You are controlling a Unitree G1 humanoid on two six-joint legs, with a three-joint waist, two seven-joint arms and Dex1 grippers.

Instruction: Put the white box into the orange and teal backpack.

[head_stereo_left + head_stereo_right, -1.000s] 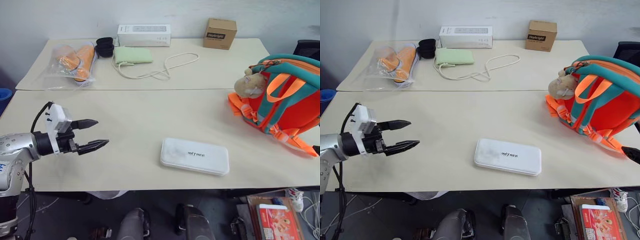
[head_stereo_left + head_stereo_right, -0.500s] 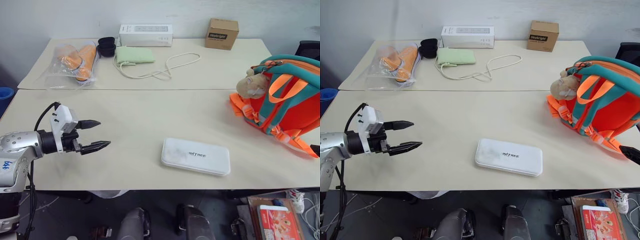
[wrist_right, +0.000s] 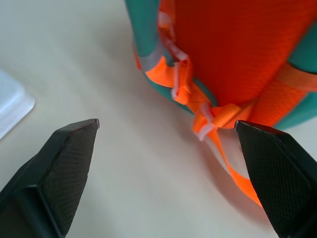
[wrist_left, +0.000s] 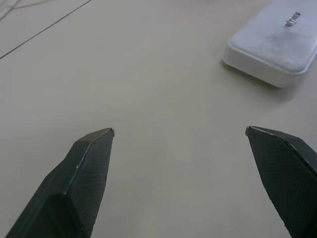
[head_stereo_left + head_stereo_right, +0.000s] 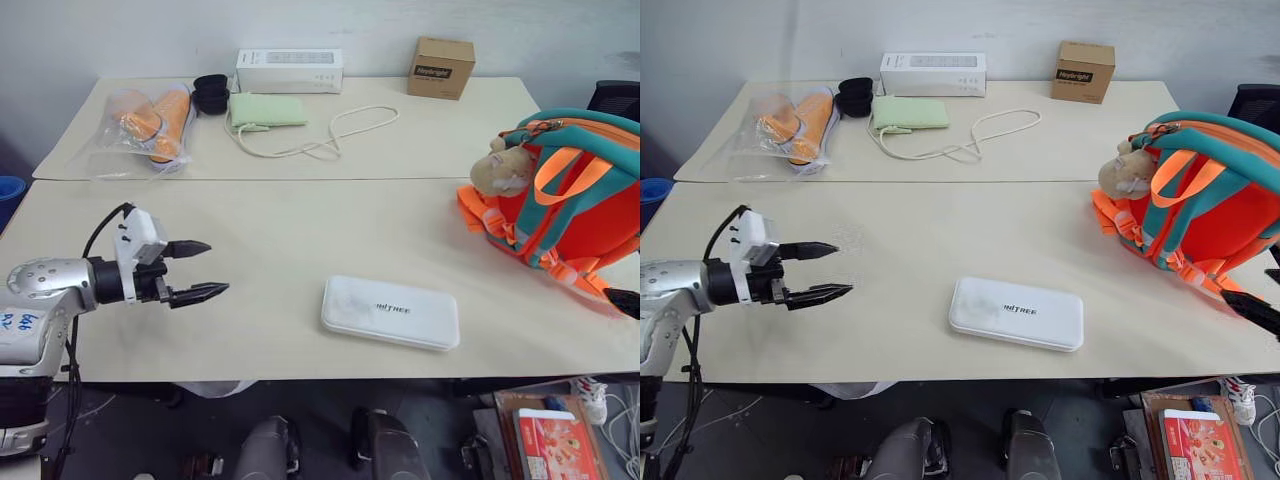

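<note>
The white box (image 5: 390, 312) lies flat on the near part of the table (image 5: 300, 230), close to the front edge, and it is to the right of my left gripper (image 5: 199, 270), with bare table between us. Its long axis runs across the table, almost along the line from my left gripper toward the orange and teal backpack (image 5: 565, 195), so my left gripper points nearly at its short end. My left gripper has its two fingers spread wide and holds nothing; in its wrist view I see the box ahead and a little aside. My right gripper (image 3: 168, 126) is also wide and empty, and it looks at the lower corner of the backpack and its orange straps, with one corner of the box at the side. The backpack stands at the right edge of the table, a tan plush toy (image 5: 503, 168) on its front. I judge that nothing stands in the way. The white carton (image 5: 289, 69), the green pouch (image 5: 266, 109), the cord (image 5: 330, 135), the plastic bag (image 5: 148, 122) and the brown box (image 5: 440, 66) are all well apart, at the far side.
</note>
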